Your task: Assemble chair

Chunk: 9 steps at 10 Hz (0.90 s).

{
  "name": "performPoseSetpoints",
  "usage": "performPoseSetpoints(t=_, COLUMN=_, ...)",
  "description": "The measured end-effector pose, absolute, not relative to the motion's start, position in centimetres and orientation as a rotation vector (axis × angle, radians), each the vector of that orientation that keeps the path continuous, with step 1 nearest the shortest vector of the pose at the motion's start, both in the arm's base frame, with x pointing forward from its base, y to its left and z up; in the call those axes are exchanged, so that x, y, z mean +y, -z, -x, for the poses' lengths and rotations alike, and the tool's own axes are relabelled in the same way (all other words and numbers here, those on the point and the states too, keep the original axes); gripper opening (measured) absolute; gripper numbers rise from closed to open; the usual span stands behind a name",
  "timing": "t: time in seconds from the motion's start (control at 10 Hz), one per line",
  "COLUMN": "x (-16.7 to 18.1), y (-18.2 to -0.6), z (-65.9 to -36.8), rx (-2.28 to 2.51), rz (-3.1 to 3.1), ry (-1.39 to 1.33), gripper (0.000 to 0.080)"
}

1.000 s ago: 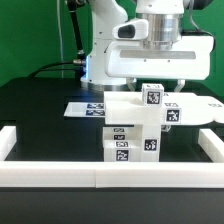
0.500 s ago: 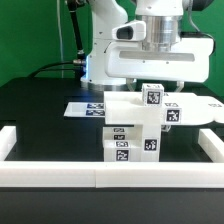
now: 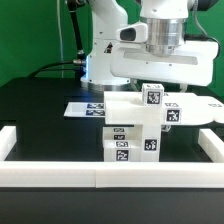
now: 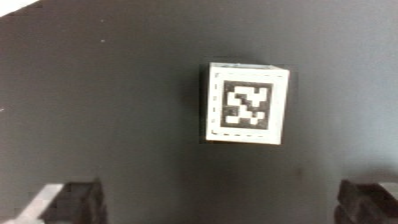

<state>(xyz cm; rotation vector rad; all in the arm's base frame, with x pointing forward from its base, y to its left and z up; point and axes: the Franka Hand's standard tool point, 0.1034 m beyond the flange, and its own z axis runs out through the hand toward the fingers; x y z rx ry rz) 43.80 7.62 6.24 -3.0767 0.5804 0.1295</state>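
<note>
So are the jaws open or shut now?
Open. In the wrist view the two fingertips stand far apart at opposite sides, with nothing between them; a tagged white block lies apart on the black table.

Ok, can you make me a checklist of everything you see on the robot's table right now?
Surface: black table, white border rail along the front and sides.
Job's things: white chair of tagged blocks, standing behind the front rail; one tagged white block shows in the wrist view.
Clutter: marker board lying flat behind the chair.
Grippers: gripper behind the chair, jaws open, holding nothing.
Cables: a dark cable by the robot base.
Surroundings: green wall behind.
</note>
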Motion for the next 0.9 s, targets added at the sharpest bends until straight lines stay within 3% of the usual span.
performPoseSetpoints(t=0.9, x=8.1, y=-4.6, z=-43.1, rx=0.619, rz=3.091, ry=-0.142, gripper=0.0648)
